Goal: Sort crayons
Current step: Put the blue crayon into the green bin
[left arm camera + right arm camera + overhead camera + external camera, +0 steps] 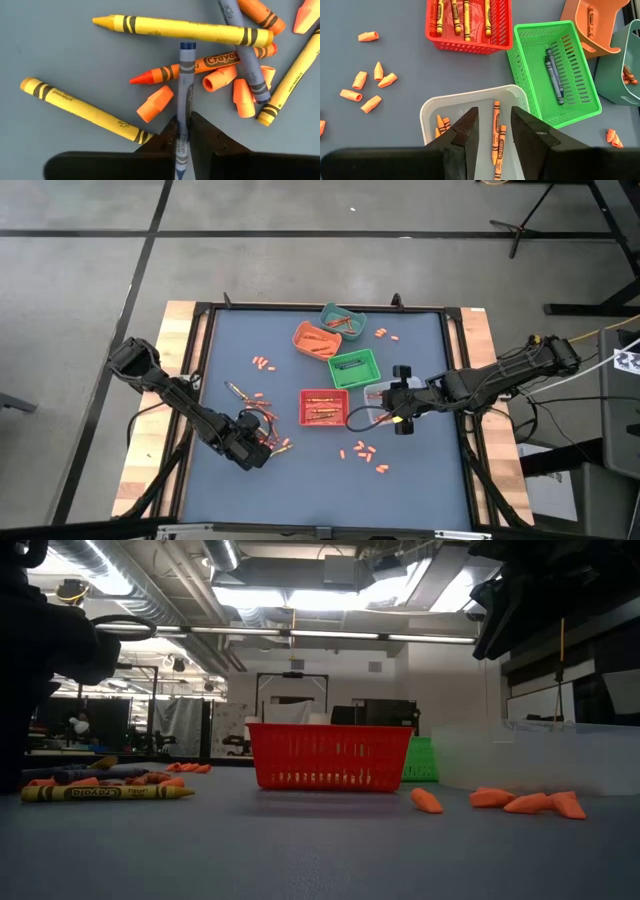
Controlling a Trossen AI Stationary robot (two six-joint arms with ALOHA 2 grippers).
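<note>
The left gripper (183, 137) is pinched shut on a blue-grey crayon (185, 85); the right gripper (495, 131) is held spread above a white bin (465, 98).

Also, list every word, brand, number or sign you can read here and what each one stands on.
"Crayola": on the wrapper of the orange crayon in the left wrist view; the last letters are covered.
Print on the yellow crayons, on the blue-grey crayon held by the left gripper and on the yellow crayon in the low view: too small or blurred to read.
Wrappers in the bins: unreadable.
</note>
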